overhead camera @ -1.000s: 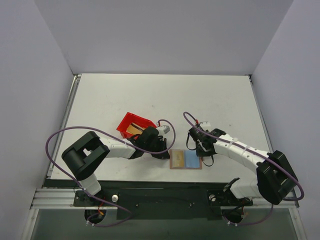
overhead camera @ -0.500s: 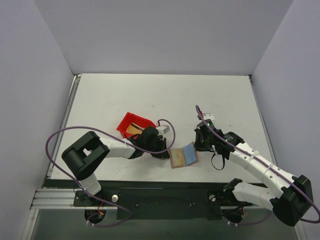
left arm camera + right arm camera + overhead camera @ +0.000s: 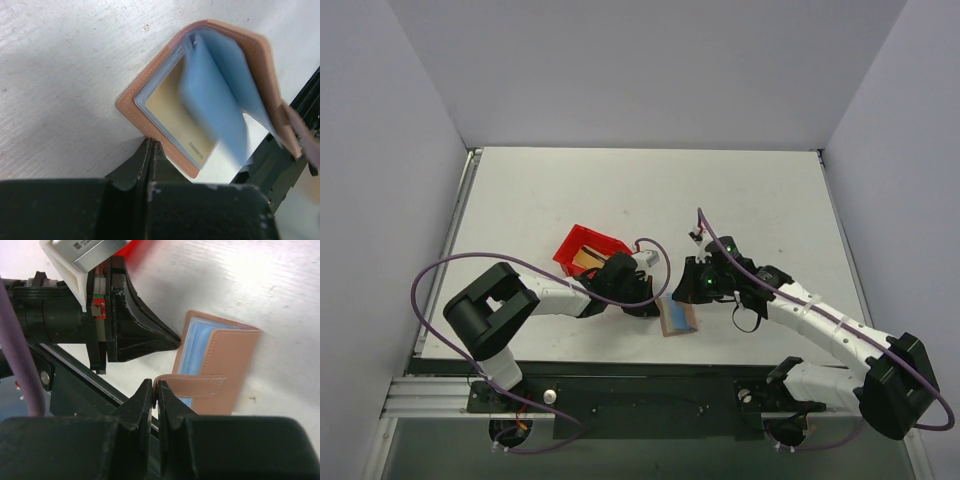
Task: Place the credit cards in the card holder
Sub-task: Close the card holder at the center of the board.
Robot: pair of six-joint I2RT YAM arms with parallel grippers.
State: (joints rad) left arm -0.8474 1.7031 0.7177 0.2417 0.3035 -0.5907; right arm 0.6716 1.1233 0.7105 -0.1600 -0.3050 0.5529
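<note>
**Card holder swings from flat open to nearly folded**

Card holder (image 3: 678, 316) lies on the bench (image 3: 620, 190) near its front edge, between the two arms. A second ago it was spread flat, tan half to the left and light blue half to the right. Now the right half is lifted and carried over the left, so from above only a narrow slanted shape remains. The right claw (image 3: 688, 296) does this: its jaws are closed on the clasp tab (image 3: 192, 386), and the brown outer cover hangs tilted from it over the blue lining. The left claw (image 3: 653, 310) has not moved; it is shut with nothing between its jaws, tips touching the holder's left edge as if to pin it. In the left wrist view a gold-yellow card (image 3: 175, 117) sits behind the clear window of the tan half, with the blue leaf blurred mid-swing above it.

At least one card is therefore stowed, and the step in hand looks like closing the holder.

Just behind the left arm stands a red bin (image 3: 582, 246), and something gold-yellow (image 3: 586, 259) shows inside it, probably more credit cards, though it is too small to be sure. If so, the task is only partly done. The left claw's tips rest just where the cover and tab are coming down, so they are likely to block the last of the fold.
</note>
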